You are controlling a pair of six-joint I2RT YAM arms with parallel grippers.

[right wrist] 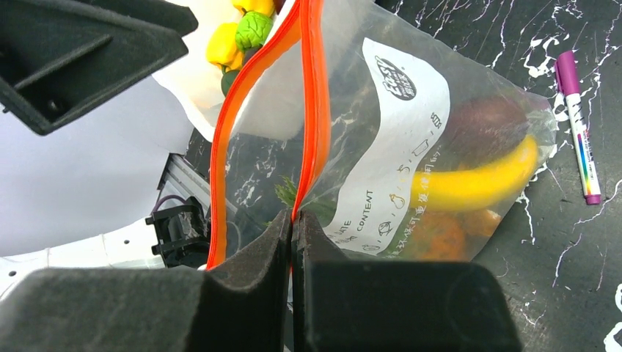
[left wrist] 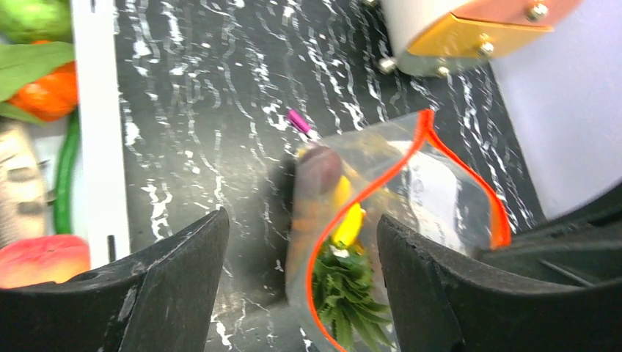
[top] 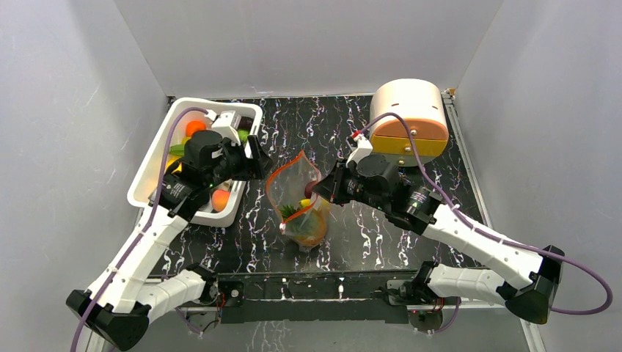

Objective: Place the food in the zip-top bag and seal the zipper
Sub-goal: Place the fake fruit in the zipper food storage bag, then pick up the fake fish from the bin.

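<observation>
The clear zip-top bag (top: 297, 202) stands at the table's middle, its mouth open upward. Its orange-red zipper (top: 293, 165) forms a loop. Inside lie food pieces: a yellow banana (right wrist: 469, 183), a leafy green piece (left wrist: 348, 293), an orange piece (right wrist: 440, 235) and a dark purple one (right wrist: 488, 121). My right gripper (top: 323, 188) is shut on the zipper strip (right wrist: 312, 110) at the bag's right rim and holds it up. My left gripper (top: 258, 163) is open and empty, just left of the bag's mouth (left wrist: 389, 176). More food (top: 194, 128) lies in the white tub (top: 150, 165).
The white tub (left wrist: 99, 132) stands at the left, with an orange piece (left wrist: 48, 92) and a peach (left wrist: 44, 257) in it. A purple pen (right wrist: 576, 125) lies on the black marbled table beside the bag. A cream and orange round container (top: 408, 117) stands at the back right.
</observation>
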